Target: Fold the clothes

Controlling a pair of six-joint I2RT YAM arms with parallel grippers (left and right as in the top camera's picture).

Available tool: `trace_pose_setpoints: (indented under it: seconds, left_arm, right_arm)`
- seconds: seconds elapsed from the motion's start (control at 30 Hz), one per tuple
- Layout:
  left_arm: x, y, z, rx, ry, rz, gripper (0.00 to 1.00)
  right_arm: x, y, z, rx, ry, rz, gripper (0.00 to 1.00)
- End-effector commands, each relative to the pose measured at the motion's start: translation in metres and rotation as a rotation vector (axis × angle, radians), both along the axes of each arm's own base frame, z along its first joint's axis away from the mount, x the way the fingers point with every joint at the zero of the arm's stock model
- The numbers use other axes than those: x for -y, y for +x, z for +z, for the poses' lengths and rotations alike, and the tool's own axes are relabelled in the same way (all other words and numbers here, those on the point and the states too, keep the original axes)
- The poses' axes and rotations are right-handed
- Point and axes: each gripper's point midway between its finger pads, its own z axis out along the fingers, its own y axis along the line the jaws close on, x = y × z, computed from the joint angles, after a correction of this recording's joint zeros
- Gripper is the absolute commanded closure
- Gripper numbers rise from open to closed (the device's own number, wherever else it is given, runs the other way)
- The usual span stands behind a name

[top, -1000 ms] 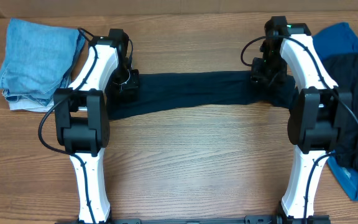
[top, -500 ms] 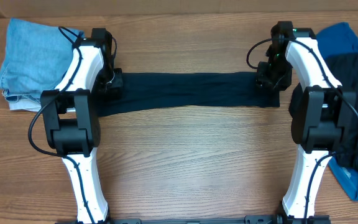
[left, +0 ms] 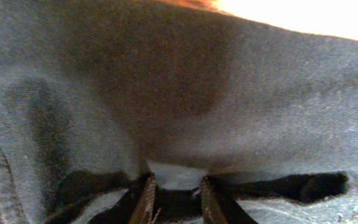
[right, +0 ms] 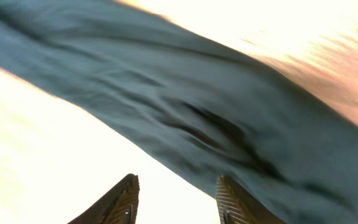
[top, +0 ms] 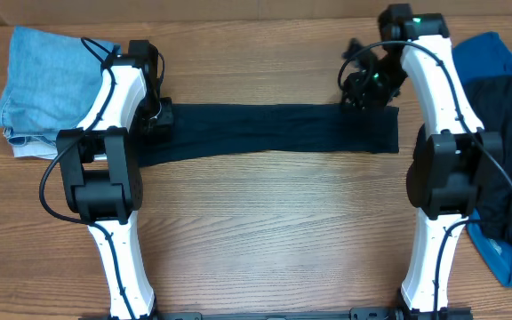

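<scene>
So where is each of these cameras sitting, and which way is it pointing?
Overhead: above the table, looking straight down; the left arm and right arm show, the navy garment laid out between them.
Left wrist: on the left arm, looking along its jaws, which stand part open over navy cloth that fills the view.
Right wrist: on the right arm, looking down past its open jaws at the same garment.
Shared: all three see the navy garment.

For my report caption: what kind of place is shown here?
Probably a robotics lab bench for laundry folding: two robot arms at a wooden table, a dark garment lying between them, pale-blue clothes stacked aside.
</scene>
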Motion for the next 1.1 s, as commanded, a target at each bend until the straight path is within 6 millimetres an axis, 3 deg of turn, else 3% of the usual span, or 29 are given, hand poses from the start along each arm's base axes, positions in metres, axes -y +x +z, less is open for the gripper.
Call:
trace_pose_setpoints:
  seconds: [0.0,0.2,0.27,0.33,0.4,0.43,0.47,0.5,0.63,0.67,0.8,0.87,1.07]
  left_arm:
    - [-0.013,-0.01,-0.015,-0.044,0.035,0.0,0.69]
    - [-0.012,-0.003,-0.015,-0.013,0.028,0.001,0.61]
    - [-0.012,-0.002,-0.015,-0.011,0.028,0.001,0.59]
    - [-0.012,-0.002,-0.015,-0.011,0.028,0.001,0.58]
    - [-0.012,-0.002,-0.015,-0.011,0.028,0.001,0.58]
    - [-0.012,-0.002,-0.015,-0.01,0.028,0.001,0.57]
    - [-0.012,-0.002,-0.015,-0.01,0.028,0.001,0.57]
    - [-0.012,-0.002,-0.015,-0.01,0.028,0.001,0.57]
    - [-0.012,-0.002,-0.015,-0.011,0.028,0.002,0.56]
    - [-0.012,-0.002,-0.015,-0.011,0.028,0.002,0.56]
    - [-0.013,-0.002,-0.015,-0.01,0.028,0.002,0.55]
    - [-0.013,-0.002,-0.015,-0.011,0.028,0.002,0.54]
    - [-0.013,-0.002,-0.015,-0.011,0.028,0.002,0.54]
  right_arm:
    - [-0.038,-0.005,-0.004,0.107,0.084,0.318,0.53]
    - [-0.095,-0.01,-0.005,0.194,0.076,0.515,0.54]
    - [-0.107,-0.012,-0.01,0.215,-0.007,0.569,0.53]
    - [-0.124,-0.018,-0.009,0.224,0.006,0.604,0.39]
    - [-0.147,-0.029,-0.005,0.22,0.076,0.632,0.34]
    - [-0.161,-0.035,-0.002,0.22,0.126,0.649,0.42]
    - [-0.172,-0.037,0.001,0.234,0.154,0.665,0.66]
    - [-0.177,-0.038,0.0,0.245,0.144,0.679,0.73]
    - [-0.169,-0.034,-0.021,0.265,-0.029,0.715,0.71]
    - [-0.172,-0.036,-0.025,0.262,-0.022,0.722,0.67]
    - [-0.179,-0.039,-0.041,0.273,-0.033,0.74,0.66]
    - [-0.178,-0.03,-0.054,0.308,-0.067,0.73,0.66]
    - [-0.178,-0.009,-0.068,0.392,-0.109,0.667,0.66]
